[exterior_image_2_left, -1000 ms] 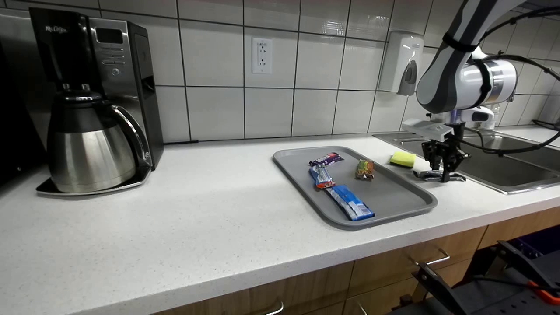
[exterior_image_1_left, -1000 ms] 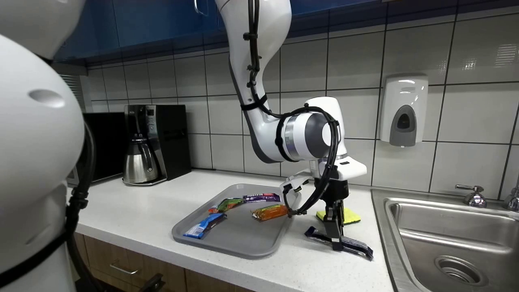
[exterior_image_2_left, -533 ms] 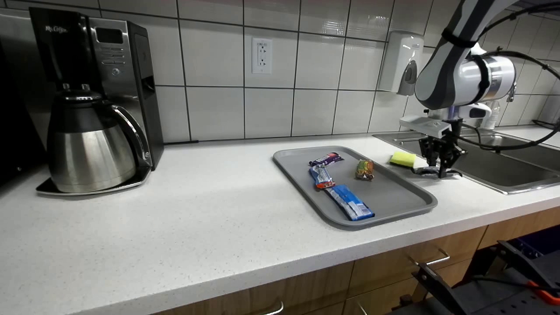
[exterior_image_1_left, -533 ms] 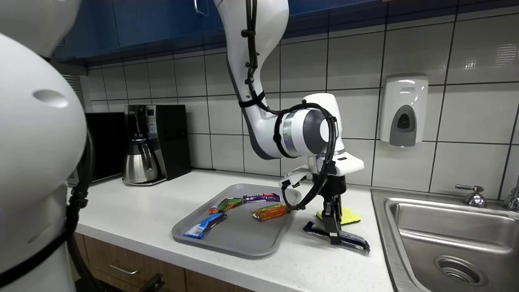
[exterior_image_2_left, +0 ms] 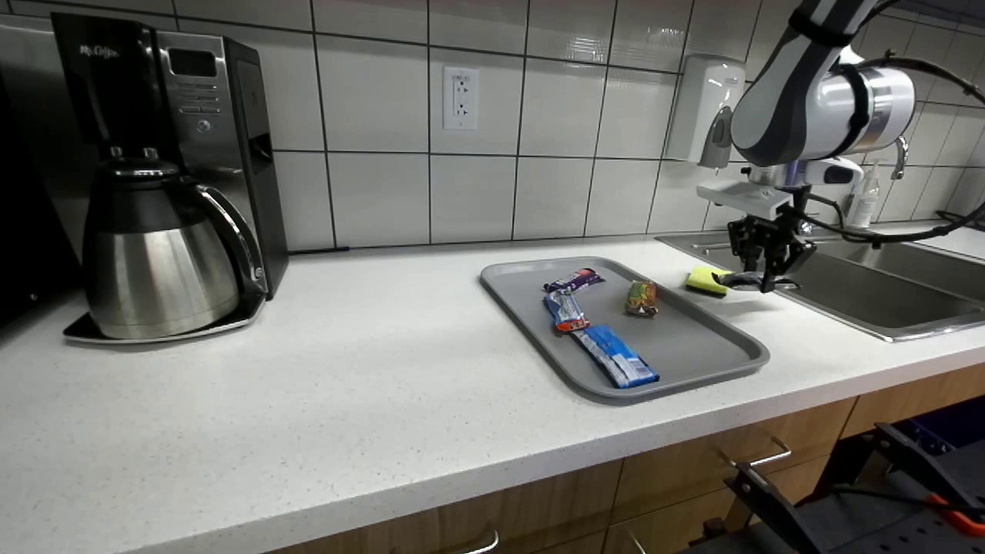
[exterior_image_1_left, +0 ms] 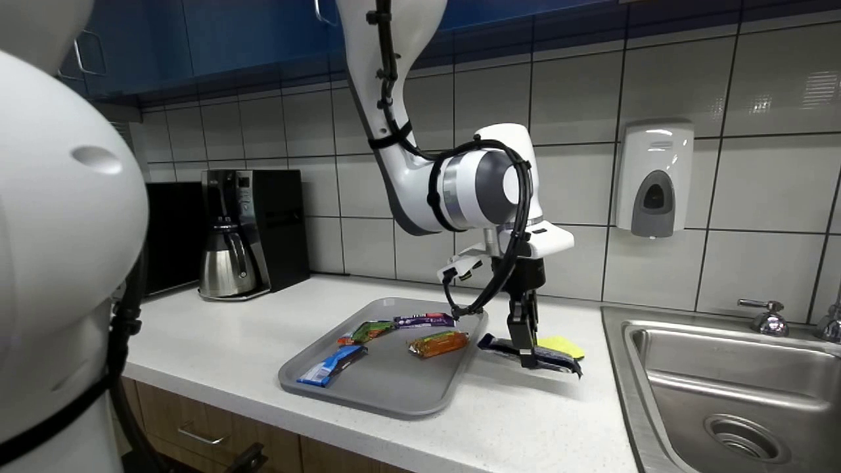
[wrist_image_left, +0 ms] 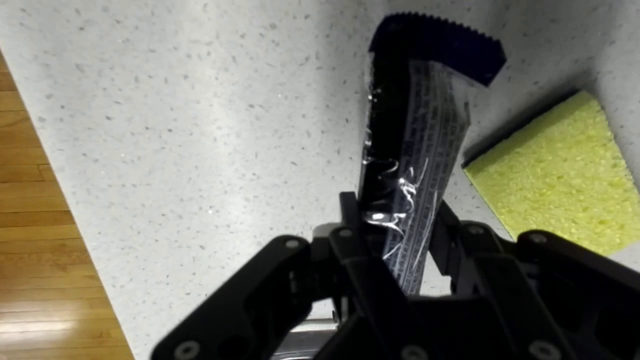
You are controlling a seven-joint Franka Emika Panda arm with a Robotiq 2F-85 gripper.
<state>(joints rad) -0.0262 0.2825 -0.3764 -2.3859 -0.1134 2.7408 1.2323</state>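
My gripper (exterior_image_1_left: 527, 358) is shut on a dark navy wrapped bar (exterior_image_1_left: 555, 359) and holds it a little above the white counter. In the wrist view, the bar (wrist_image_left: 415, 140) lies between the gripper's fingers (wrist_image_left: 395, 215), with clear wrapper, small print and a crimped navy end. The gripper (exterior_image_2_left: 758, 283) and the bar (exterior_image_2_left: 737, 282) also show in an exterior view. A yellow sponge (wrist_image_left: 565, 175) lies on the counter beside the bar; it shows in both exterior views (exterior_image_1_left: 562, 345) (exterior_image_2_left: 706, 281), partly behind the bar. The bar's near part is hidden by the fingers.
A grey tray (exterior_image_1_left: 394, 397) holds an orange bar (exterior_image_1_left: 438, 343), a purple bar (exterior_image_1_left: 424, 320), a green-red bar (exterior_image_1_left: 364, 332) and a blue bar (exterior_image_1_left: 332, 366). A steel sink (exterior_image_1_left: 736, 387), a coffee maker (exterior_image_2_left: 185, 154) and a wall soap dispenser (exterior_image_1_left: 656, 177) stand around.
The gripper has risen with the dark bar, lifting it off the counter. It has also shifted slightly toward the tray and the sponge. The tray and its bars have not moved.
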